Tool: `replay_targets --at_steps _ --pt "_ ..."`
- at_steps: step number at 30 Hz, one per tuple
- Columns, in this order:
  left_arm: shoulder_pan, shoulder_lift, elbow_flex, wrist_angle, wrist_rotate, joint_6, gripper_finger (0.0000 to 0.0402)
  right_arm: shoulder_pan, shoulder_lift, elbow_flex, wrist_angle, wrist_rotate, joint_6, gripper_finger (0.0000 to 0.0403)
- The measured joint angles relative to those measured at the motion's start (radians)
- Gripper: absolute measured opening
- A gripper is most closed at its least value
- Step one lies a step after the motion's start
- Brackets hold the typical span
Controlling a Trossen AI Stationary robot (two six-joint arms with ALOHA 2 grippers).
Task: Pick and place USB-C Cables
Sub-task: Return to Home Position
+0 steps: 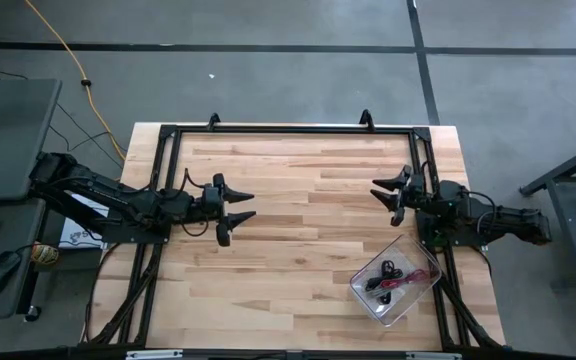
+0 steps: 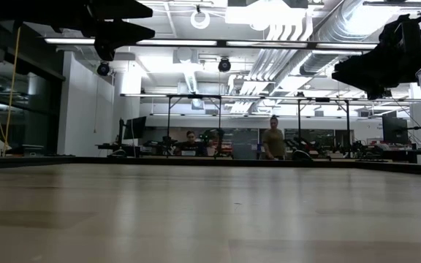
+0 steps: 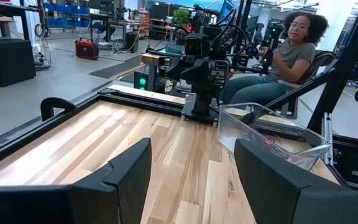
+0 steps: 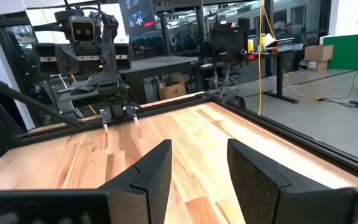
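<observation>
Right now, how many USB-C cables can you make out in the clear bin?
2 distinguishable, both inside the transparent bin: a black cable and a pinkish-red cable tangled against it. Others may be hidden in the tangle.

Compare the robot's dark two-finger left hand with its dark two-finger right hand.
The dark two-finger left hand hangs over the left half of the wooden table; the dark two-finger right hand hangs over the right half. The right hand is close to the clear plastic bin holding black and red cables; the left hand is far from it. Both are open, empty and face each other.
</observation>
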Motion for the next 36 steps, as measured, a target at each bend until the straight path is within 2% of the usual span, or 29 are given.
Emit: replay_targets --at_steps 10,13,18,22,26,33,36 --pt "0.0 0.0 0.0 0.0 0.0 0.0 0.0211 0.0 0.0 -0.001 0.0 -0.003 -0.02 0.0135" --pt "0.0 0.0 0.0 0.0 0.0 -0.002 0.0211 0.0 0.0 -0.001 0.0 -0.004 -0.022 0.0101" --pt "0.0 0.0 0.0 0.0 0.0 -0.014 0.0211 0.0 0.0 -0.001 0.0 -0.005 -0.046 0.0011" --pt "0.0 0.0 0.0 0.0 0.0 -0.026 0.0211 0.0 0.0 -0.001 -0.002 -0.019 -0.034 0.0018" --pt "0.0 0.0 0.0 0.0 0.0 -0.027 0.0211 0.0 0.0 -0.001 -0.008 -0.051 -0.037 0.0002" --pt "0.0 0.0 0.0 0.0 -0.001 -0.026 0.0211 0.0 0.0 -0.001 -0.014 -0.082 -0.041 0.0003" --pt "0.0 0.0 0.0 0.0 -0.036 -0.007 0.0211 0.0 0.0 -0.001 -0.014 -0.079 -0.079 0.0004"
